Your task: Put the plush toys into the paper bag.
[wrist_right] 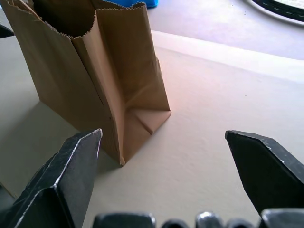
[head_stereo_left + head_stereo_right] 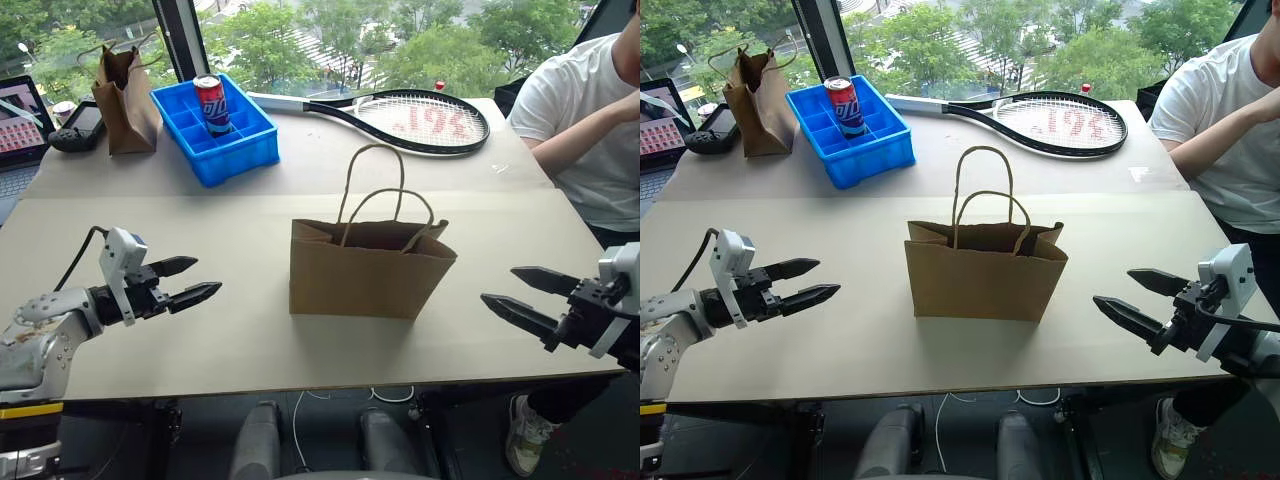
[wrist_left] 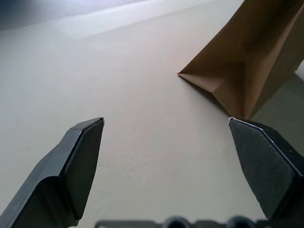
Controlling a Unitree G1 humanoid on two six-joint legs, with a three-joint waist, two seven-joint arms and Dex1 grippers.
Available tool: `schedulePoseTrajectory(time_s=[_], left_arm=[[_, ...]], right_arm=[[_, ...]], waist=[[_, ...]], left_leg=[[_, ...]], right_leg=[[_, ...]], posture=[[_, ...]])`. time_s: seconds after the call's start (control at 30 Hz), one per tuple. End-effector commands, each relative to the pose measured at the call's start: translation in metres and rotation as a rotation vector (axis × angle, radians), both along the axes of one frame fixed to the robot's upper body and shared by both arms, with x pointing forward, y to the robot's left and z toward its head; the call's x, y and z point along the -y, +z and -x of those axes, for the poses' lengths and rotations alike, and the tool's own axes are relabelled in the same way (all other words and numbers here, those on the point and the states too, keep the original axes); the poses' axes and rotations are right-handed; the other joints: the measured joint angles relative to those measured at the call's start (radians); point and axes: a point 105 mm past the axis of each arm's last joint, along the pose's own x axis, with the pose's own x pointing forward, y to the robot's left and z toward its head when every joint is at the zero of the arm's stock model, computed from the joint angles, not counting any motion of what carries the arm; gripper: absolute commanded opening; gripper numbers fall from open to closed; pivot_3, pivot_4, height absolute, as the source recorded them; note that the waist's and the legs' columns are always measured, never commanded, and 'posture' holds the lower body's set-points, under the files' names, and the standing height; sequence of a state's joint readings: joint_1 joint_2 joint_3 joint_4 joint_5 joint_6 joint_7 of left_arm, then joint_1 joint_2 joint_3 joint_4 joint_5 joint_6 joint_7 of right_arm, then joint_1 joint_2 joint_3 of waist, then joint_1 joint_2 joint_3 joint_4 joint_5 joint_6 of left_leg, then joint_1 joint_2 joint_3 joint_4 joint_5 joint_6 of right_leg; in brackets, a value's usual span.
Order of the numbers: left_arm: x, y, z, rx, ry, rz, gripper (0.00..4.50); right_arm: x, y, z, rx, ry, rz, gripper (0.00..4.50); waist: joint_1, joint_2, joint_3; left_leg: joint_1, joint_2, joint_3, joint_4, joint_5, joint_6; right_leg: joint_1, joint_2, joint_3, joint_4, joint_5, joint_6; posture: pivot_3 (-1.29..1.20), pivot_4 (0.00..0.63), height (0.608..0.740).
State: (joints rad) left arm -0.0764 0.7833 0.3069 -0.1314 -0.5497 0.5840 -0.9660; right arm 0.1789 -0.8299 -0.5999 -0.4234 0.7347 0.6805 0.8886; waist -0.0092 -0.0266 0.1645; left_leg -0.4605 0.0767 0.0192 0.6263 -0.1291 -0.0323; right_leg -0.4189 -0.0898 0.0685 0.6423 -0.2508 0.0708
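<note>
Both arms were held low over the near table edge, pointing inward at the kraft paper bag [image 2: 370,268] standing upright mid-table; left gripper [image 2: 190,281] and right gripper [image 2: 512,292] both gaped wide, gripping nothing; the right wrist view caught the bag's creased side gusset; farther back sat a blue bin [image 2: 215,128] holding a can [image 2: 212,104], plus a tennis racket [image 2: 400,118]; the plush toys weren't visible.

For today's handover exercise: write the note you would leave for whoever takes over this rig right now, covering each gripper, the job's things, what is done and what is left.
Left gripper: open, holding nothing, left of the bag.
Right gripper: open, holding nothing, right of the bag.
Paper bag: upright mid-table, mouth open, handles up.
Plush toys: none on the table; the bag's inside is hidden, so I cannot confirm they are in it.
Left: look into the bag to check.
</note>
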Motion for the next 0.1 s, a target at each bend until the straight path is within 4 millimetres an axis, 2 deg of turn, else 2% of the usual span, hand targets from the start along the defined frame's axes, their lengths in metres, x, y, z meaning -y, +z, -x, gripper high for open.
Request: schedulePoseTrajectory(time_s=[0.03,0.1], left_arm=[[0.0034,0.0078,0.0022,0.041,0.019,0.008,4.5],[0.0061,0.0031,0.0027,0.048,0.024,-0.02,4.5]], right_arm=[[-0.0019,0.0032,-0.0045,0.028,0.002,0.02,4.46],[-0.0022,0.0017,-0.0064,0.024,0.006,0.026,4.46]], waist=[[0.0,0.0,0.0],[-0.002,0.0,0.0]], left_leg=[[0.0,0.0,0.0,0.0,0.0,0.0],[0.0,0.0,0.0,0.0,0.0,0.0]], right_leg=[[0.0,0.0,0.0,0.0,0.0,0.0],[0.0,0.0,0.0,0.0,0.0,0.0]], posture=[[0.0,0.15,0.734],[0.0,0.15,0.734]])
